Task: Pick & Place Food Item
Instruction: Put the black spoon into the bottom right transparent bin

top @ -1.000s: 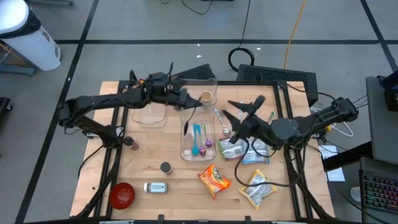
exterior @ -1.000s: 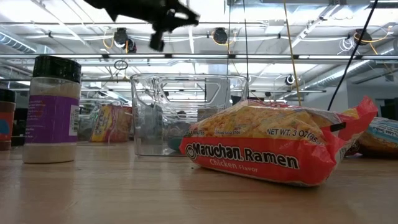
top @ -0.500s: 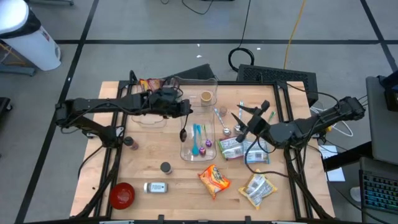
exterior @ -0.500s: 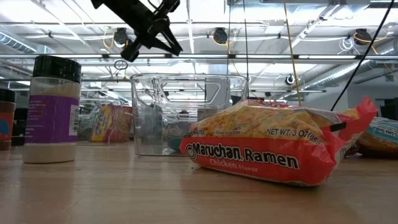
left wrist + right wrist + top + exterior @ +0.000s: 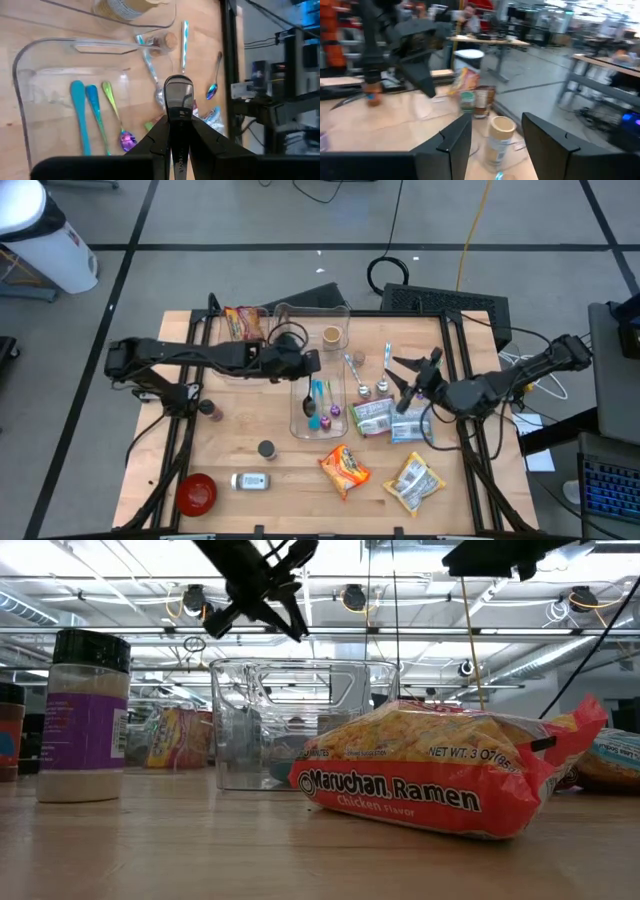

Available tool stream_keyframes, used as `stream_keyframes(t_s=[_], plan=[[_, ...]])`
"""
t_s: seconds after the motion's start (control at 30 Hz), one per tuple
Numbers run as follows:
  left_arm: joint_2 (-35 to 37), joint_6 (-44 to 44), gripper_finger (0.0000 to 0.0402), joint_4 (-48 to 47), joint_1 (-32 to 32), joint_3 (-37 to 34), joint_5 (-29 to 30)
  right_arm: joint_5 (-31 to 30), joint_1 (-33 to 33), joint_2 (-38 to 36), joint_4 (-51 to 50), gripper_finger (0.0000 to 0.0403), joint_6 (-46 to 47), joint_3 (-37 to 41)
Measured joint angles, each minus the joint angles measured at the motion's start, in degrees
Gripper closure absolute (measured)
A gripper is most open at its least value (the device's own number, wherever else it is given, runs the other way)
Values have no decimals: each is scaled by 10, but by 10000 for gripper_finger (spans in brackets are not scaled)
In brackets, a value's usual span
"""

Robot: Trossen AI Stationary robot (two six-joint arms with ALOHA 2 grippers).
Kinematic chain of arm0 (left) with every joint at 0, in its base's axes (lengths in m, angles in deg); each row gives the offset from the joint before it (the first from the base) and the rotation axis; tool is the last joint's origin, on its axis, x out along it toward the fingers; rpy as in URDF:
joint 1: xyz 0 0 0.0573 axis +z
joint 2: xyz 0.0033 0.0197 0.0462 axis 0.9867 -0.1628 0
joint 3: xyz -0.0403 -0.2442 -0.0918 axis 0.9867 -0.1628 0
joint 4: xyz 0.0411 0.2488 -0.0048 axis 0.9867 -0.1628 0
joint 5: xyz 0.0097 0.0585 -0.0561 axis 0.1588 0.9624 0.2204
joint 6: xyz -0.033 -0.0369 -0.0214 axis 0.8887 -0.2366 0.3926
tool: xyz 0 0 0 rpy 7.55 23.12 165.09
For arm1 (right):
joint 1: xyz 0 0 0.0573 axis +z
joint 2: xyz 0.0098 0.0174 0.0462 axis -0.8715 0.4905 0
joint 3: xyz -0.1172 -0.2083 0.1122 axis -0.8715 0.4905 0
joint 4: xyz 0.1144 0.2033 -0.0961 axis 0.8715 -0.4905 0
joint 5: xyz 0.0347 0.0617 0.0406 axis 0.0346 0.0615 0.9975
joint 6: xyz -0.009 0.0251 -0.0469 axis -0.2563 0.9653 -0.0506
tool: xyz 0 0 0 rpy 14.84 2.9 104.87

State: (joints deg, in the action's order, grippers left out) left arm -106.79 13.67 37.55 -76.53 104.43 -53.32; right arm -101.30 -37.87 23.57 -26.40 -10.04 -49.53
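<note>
Steel spoon pinched handle-first in left gripper, bowl hanging over clear plastic bin. Right gripper part-open, holding nothing, above table beside silver-green snack packets. Orange ramen pack lies near the front edge.

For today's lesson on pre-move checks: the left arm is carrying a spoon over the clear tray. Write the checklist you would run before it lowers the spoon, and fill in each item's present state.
1. Left gripper shut on the spoon: ok, the handle sits between the fingers.
2. Spoon above the clear tray: ok in the high view.
3. Room in the tray: ok; the teal utensils lie to one side and bare floor shows.
4. Right gripper away from the tray: ok, it hangs open over the table's right half, above the food packets.
5. Height of the spoon over the tray floor: cannot tell.
6. Ramen packet clear of the path: ok, it lies nearer the table's front edge.
</note>
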Motion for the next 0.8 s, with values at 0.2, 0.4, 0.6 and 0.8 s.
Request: stream_keyframes(t_s=[0.2,0.4,0.6,0.8], plan=[[-82,11,358,-178,-11,134,10,54,0,-41,0,238,18,30],[-158,16,358,-234,-11,220,-24,65,1,-68,0,238,36,51],[-200,50,358,-238,-8,229,-65,66,14,-82,-1,238,36,58],[-236,64,358,-243,-3,229,-65,65,29,-82,-5,238,42,58]])
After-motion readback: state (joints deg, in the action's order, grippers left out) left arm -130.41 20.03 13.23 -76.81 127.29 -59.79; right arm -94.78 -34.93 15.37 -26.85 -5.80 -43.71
